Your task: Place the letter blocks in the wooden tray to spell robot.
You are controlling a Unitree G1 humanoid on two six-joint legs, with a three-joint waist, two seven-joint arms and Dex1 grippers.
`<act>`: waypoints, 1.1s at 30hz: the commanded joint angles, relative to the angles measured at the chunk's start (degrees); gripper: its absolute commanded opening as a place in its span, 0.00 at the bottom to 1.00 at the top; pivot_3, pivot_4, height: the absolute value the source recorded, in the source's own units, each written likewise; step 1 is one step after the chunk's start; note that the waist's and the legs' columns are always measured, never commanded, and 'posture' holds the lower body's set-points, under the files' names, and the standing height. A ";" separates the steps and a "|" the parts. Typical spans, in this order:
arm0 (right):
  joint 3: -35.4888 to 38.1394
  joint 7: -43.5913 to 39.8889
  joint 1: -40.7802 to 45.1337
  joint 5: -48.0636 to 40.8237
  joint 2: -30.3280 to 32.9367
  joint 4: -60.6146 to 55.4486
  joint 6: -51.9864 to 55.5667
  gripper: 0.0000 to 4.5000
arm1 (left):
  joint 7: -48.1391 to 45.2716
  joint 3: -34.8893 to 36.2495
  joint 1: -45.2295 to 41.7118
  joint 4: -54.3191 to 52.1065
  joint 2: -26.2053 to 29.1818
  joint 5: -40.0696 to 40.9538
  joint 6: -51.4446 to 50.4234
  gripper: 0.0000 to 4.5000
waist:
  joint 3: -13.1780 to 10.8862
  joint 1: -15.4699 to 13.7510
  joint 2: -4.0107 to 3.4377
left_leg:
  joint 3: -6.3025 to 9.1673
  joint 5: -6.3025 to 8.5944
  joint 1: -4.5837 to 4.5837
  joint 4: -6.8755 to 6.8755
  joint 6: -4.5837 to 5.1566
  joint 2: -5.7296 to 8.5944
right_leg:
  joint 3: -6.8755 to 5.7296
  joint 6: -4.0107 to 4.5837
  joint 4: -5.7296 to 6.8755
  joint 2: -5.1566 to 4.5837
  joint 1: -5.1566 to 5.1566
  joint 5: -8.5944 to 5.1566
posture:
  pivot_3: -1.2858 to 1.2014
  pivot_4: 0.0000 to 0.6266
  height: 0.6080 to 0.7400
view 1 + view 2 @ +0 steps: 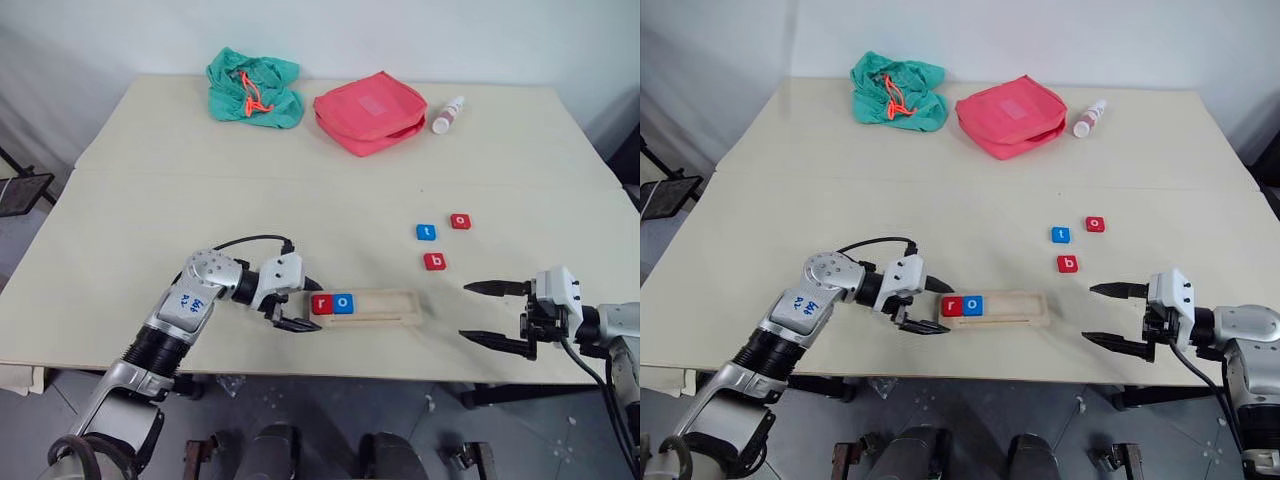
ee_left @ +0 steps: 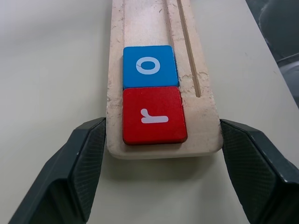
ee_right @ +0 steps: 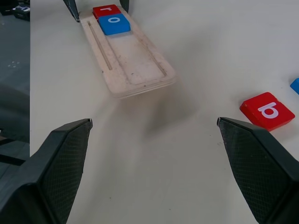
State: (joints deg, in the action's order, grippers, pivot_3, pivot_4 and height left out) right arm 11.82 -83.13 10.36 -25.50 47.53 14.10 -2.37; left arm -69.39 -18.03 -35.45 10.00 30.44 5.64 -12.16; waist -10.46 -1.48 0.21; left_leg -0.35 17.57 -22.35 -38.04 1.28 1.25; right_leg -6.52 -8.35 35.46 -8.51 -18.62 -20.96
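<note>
- The left gripper (image 1: pixel 297 305) sits at the near-left end of the tray (image 1: pixel 385 306), fingers (image 2: pixel 84 163) spread to either side of that end. Both fingers look to touch the tray's sides; I judge it is gripping the tray rather than just steadying it.
- The right gripper (image 1: pixel 496 312) hovers near the front edge of the surface (image 1: pixel 150 220), to the right of the tray, fingers wide open and holding nothing. It points toward the tray's free end, with bare surface between them.
- The tray lies lengthwise close to the front edge. The red r (image 1: pixel 321 304) sits at its left end and the blue o (image 1: pixel 343 302) touches it on the right, so the word has its first two letters.
- The rest of the tray is free, room for three more blocks by my estimate.
- Just beyond the tray's right end lies the red b (image 1: pixel 434 262), flat on the surface and the nearest loose block to the right gripper. It is likely the next one needed.
- A little farther, the blue t (image 1: pixel 426 232) and the red o (image 1: pixel 460 221) lie side by side, apart from each other and from the b, so each has room for a finger on two sides.
- The middle of the surface is otherwise open for arm travel.
- At the far edge are a green cloth (image 1: pixel 254 88), a red pouch (image 1: pixel 370 111) and a small white bottle (image 1: pixel 447 115), well away from the work.
</note>
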 commanded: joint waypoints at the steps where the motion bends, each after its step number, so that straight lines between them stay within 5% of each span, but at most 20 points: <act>1: 2.29 0.50 -0.30 -1.67 0.82 -1.64 0.26 1.00 | 0.68 0.28 -0.48 -1.03 0.09 -0.47 -0.04 0.99 | 0.00 0.01 0.00 | 0.00 0.00 0.00 0.00 0.00 0.00 | 0.00 0.00 0.00 0.00 0.00 0.00 | 0.52 0.24 1.00; 13: 4.13 6.33 -1.18 -2.72 0.56 -5.49 4.42 1.00 | -2.17 9.25 2.27 -8.48 3.98 8.90 1.07 0.99 | -0.01 0.05 -0.02 | 0.03 0.00 0.00 0.00 0.00 -0.02 | 0.00 0.00 -0.01 0.00 0.01 0.00 | 0.52 0.24 1.00; 18: 5.61 25.92 -1.49 -0.06 -4.69 -11.11 12.73 1.00 | -5.62 18.59 5.08 -4.82 3.64 17.64 7.00 0.99 | -0.01 0.09 -0.02 | 0.11 0.00 0.00 -0.01 -0.01 -0.05 | -0.03 0.00 0.03 0.00 0.00 0.00 | 0.52 0.24 1.00; 25: 6.38 36.77 -6.21 -3.97 -8.79 -22.22 25.02 1.00 | -7.17 25.20 7.84 0.77 -0.08 23.62 14.33 0.99 | -0.05 -0.13 -0.08 | 0.15 0.02 0.00 0.00 0.02 0.05 | -0.02 0.00 0.06 -0.04 0.01 0.00 | 0.52 0.24 1.00; 33: 6.01 50.84 -13.05 -2.21 -16.85 -35.68 28.35 1.00 | -14.47 24.21 12.96 5.60 0.64 22.48 20.49 0.99 | -0.05 0.08 -0.13 | 0.04 0.03 0.05 0.06 -0.01 0.01 | 0.03 0.00 0.10 -0.02 -0.04 0.00 | 0.52 0.24 1.00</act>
State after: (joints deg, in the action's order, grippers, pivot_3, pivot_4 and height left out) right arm 16.50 -34.31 -2.01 -27.10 31.32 -17.45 25.46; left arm -82.21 5.63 -22.66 15.05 30.54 27.20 6.57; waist -10.51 -1.40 0.08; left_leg -0.31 17.60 -22.29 -37.98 1.27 1.26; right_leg -6.48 -8.34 35.56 -8.53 -18.65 -20.96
